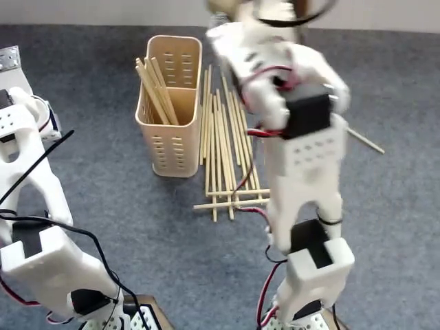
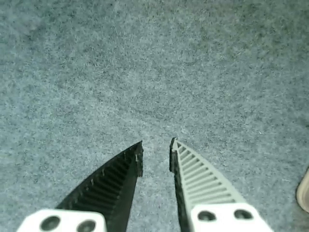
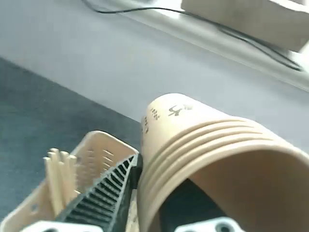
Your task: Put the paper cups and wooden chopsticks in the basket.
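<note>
Paper cups [image 3: 207,159] in right end effector [image 3: 157,176], near basket [image 3: 99,152]; left end effector [image 2: 156,147] narrowly apart.

One basket [image 1: 168,155], one nested cup stack [image 3: 203,140], over a dozen chopsticks [image 1: 223,151].

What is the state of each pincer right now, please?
Left pincer: slightly open, holding nothing.
Right pincer: shut on the stacked paper cups.
</note>
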`<state>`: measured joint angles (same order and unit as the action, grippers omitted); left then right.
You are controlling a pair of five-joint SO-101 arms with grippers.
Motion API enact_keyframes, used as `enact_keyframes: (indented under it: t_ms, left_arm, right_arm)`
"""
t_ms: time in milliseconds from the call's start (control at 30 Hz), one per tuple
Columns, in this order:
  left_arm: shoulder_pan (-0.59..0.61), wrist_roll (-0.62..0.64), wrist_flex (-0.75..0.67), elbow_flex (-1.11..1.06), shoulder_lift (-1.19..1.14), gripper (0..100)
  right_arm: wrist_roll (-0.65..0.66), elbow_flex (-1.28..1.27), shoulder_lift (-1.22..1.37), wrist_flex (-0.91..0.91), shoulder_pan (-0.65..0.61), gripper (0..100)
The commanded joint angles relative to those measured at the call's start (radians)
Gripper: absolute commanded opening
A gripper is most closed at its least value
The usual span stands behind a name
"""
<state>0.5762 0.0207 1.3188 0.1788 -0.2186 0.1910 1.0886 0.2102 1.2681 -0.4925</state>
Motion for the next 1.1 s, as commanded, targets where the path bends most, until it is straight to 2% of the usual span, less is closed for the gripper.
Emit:
enact_keyframes:
  t_ms: [0,133,300,567,800,867,1000,1067]
  left_arm:
    - [0.039,-0.015,-0.015,0.002,0.047,12]
    - [0.064,-0.015,-0.072,-0.025,0.047,12]
    - [0.061,-0.014,-0.152,-0.11,0.048,12]
    - [0.068,-0.014,-0.155,-0.131,0.048,12]
    - [0.068,-0.015,-0.155,-0.133,0.048,12]
    - [0.068,-0.015,-0.155,-0.133,0.048,12]
    - [0.068,-0.015,-0.158,-0.148,0.048,12]
    - [0.068,-0.015,-0.158,-0.148,0.048,12]
  right_arm:
    - [-0.006,-0.147,-0.038,-0.147,-0.036,0.5]
    - [0.015,-0.288,-0.038,-0.182,-0.077,0.5]
    - [0.032,-0.318,-0.035,-0.139,-0.11,0.5]
    - [0.04,-0.377,0.084,-0.097,-0.127,0.5]
    - [0.133,-0.341,0.116,-0.114,-0.188,0.8]
    - [0.143,-0.289,0.119,-0.114,-0.202,4.9]
    - [0.144,-0.219,0.12,-0.11,-0.206,23.3]
    - [0.144,-0.217,0.12,-0.105,-0.206,25.3]
